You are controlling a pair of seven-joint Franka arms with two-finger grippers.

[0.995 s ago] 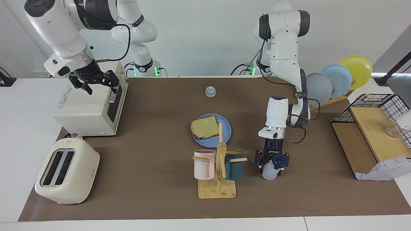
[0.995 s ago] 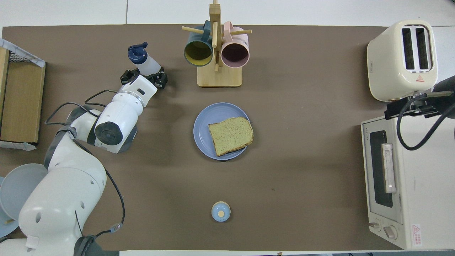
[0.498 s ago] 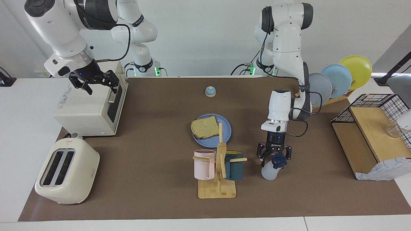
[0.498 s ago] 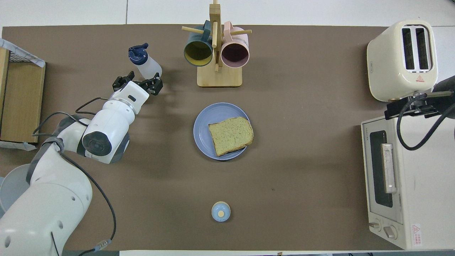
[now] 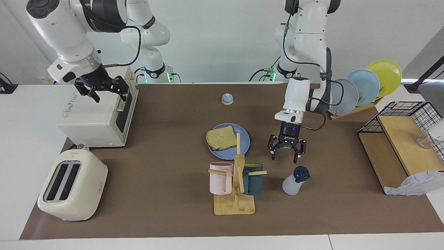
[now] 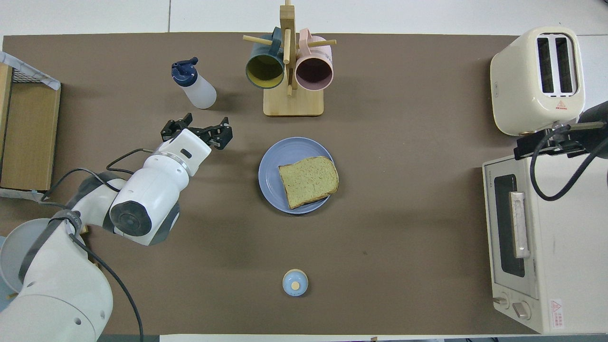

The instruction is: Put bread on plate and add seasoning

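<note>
Overhead view: left gripper (image 6: 196, 132) fingers spread wide, empty, near the seasoning (image 6: 194, 84).

Robotics lab staged as a kitchen. Two white robot arms (image 5: 305, 38) bolted at the edge of a plain white table (image 5: 27, 139) covered by a brown mat (image 5: 166, 146), bare white walls, trailing black cables. Kitchen props laid out: cream two-slot toaster (image 5: 71, 185), white toaster oven (image 5: 97, 111), wooden mug tree (image 5: 237, 180), wooden rack of upright plates (image 5: 364, 86).
</note>
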